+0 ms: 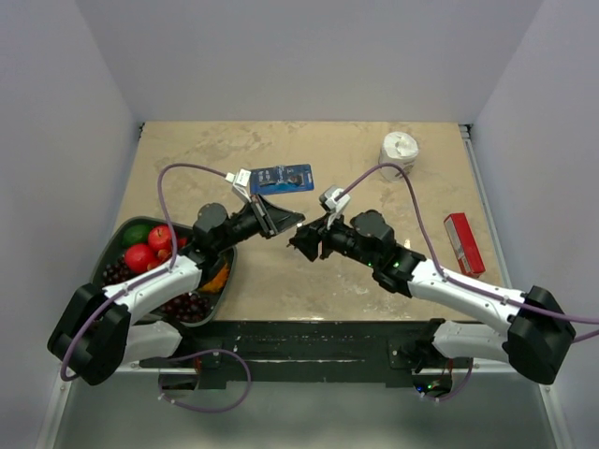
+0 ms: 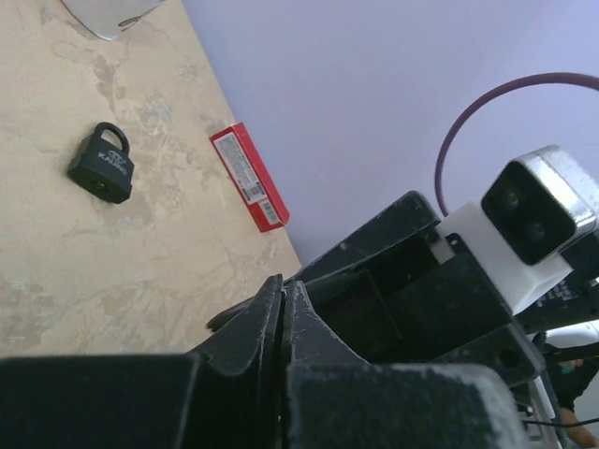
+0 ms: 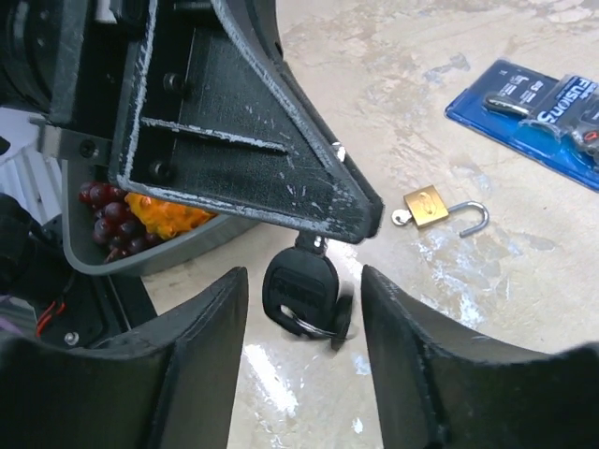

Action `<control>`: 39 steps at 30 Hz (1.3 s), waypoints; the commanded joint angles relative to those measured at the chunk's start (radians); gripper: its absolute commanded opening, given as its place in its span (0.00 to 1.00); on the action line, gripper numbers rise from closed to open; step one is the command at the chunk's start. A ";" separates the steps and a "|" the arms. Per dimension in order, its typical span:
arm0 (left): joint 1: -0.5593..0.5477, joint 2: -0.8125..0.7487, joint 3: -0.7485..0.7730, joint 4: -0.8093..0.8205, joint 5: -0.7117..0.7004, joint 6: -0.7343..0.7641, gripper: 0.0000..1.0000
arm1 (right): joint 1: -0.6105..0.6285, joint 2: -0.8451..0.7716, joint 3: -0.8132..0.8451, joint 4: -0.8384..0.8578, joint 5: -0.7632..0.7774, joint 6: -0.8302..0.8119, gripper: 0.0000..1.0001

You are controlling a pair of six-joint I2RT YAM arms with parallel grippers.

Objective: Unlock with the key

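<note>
The key (image 3: 299, 285), a small bunch with black plastic heads on a ring, hangs by its blade from my left gripper's shut tips (image 3: 348, 208). My right gripper (image 3: 304, 276) is open, with one finger on each side of the hanging black head and not touching it. In the top view the two grippers meet tip to tip at the table's middle, left (image 1: 292, 224) and right (image 1: 302, 241). The black padlock (image 2: 101, 164) lies on the table, seen only in the left wrist view, where the left jaws (image 2: 283, 285) are pressed together.
A small brass padlock (image 3: 426, 206) with open shackle and a tiny silver key lies beside a blue packet (image 1: 283, 178). A grey fruit bowl (image 3: 187, 245) stands at the left. A red box (image 1: 463, 243) and a white roll (image 1: 401, 150) are at the right.
</note>
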 commanded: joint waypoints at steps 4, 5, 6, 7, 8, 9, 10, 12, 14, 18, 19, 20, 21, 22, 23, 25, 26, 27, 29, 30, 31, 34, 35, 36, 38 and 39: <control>0.067 -0.030 0.071 -0.045 0.043 0.207 0.00 | -0.262 -0.088 0.018 0.075 -0.377 0.154 0.63; 0.068 -0.033 0.101 -0.120 0.048 0.240 0.00 | -0.292 -0.087 0.020 0.086 -0.443 0.174 0.63; 0.070 -0.031 0.123 -0.157 0.069 0.317 0.00 | -0.312 -0.079 0.024 0.095 -0.496 0.203 0.64; 0.070 -0.030 0.141 -0.183 0.092 0.348 0.00 | -0.332 -0.069 0.042 0.096 -0.590 0.213 0.64; 0.070 -0.021 0.164 -0.200 0.120 0.368 0.00 | -0.337 -0.043 0.050 0.097 -0.629 0.223 0.64; 0.070 -0.018 0.171 -0.196 0.182 0.394 0.00 | -0.337 -0.029 0.055 0.123 -0.666 0.255 0.64; 0.070 -0.015 0.175 -0.186 0.210 0.403 0.00 | -0.338 -0.012 0.056 0.150 -0.741 0.281 0.64; 0.070 -0.021 0.169 -0.151 0.265 0.417 0.00 | -0.338 0.028 0.050 0.251 -0.807 0.366 0.63; 0.070 -0.045 0.154 -0.130 0.279 0.428 0.00 | -0.338 0.042 0.047 0.279 -0.849 0.394 0.61; 0.070 -0.074 0.138 -0.108 0.301 0.449 0.00 | -0.337 0.019 0.046 0.257 -0.837 0.371 0.60; 0.070 -0.076 0.132 -0.099 0.308 0.449 0.00 | -0.337 0.016 0.047 0.251 -0.832 0.365 0.59; 0.070 -0.076 0.131 -0.078 0.315 0.443 0.00 | -0.337 0.014 0.047 0.246 -0.829 0.362 0.59; 0.068 -0.073 0.128 -0.064 0.330 0.437 0.00 | -0.337 0.016 0.047 0.247 -0.820 0.360 0.58; 0.070 -0.065 0.125 -0.038 0.336 0.431 0.00 | -0.337 0.019 0.046 0.252 -0.817 0.362 0.57; 0.068 -0.062 0.123 -0.027 0.348 0.419 0.00 | -0.337 0.022 0.043 0.272 -0.814 0.371 0.57; 0.068 -0.053 0.120 -0.013 0.347 0.410 0.00 | -0.337 0.034 0.033 0.301 -0.802 0.386 0.54; 0.068 -0.048 0.119 -0.008 0.344 0.400 0.00 | -0.335 0.037 0.030 0.341 -0.797 0.407 0.54; 0.068 -0.047 0.116 0.001 0.348 0.396 0.00 | -0.335 0.042 0.024 0.361 -0.791 0.417 0.53; 0.070 -0.042 0.102 0.039 0.351 0.373 0.00 | -0.332 0.057 0.021 0.399 -0.785 0.435 0.51; 0.068 -0.044 0.099 0.045 0.350 0.370 0.00 | -0.329 0.062 0.023 0.404 -0.783 0.438 0.50; 0.067 -0.042 0.097 0.051 0.350 0.368 0.00 | -0.323 0.070 0.026 0.405 -0.776 0.438 0.49; 0.067 -0.042 0.096 0.053 0.339 0.367 0.00 | -0.312 0.094 0.035 0.401 -0.774 0.432 0.46; 0.065 -0.042 0.096 0.056 0.336 0.367 0.00 | -0.307 0.105 0.036 0.401 -0.772 0.431 0.45; 0.065 -0.041 0.096 0.058 0.336 0.367 0.00 | -0.303 0.109 0.039 0.401 -0.772 0.428 0.45; 0.062 -0.039 0.096 0.062 0.332 0.368 0.00 | -0.288 0.120 0.044 0.389 -0.766 0.418 0.43; 0.062 -0.039 0.096 0.064 0.330 0.371 0.00 | -0.283 0.122 0.046 0.387 -0.765 0.417 0.41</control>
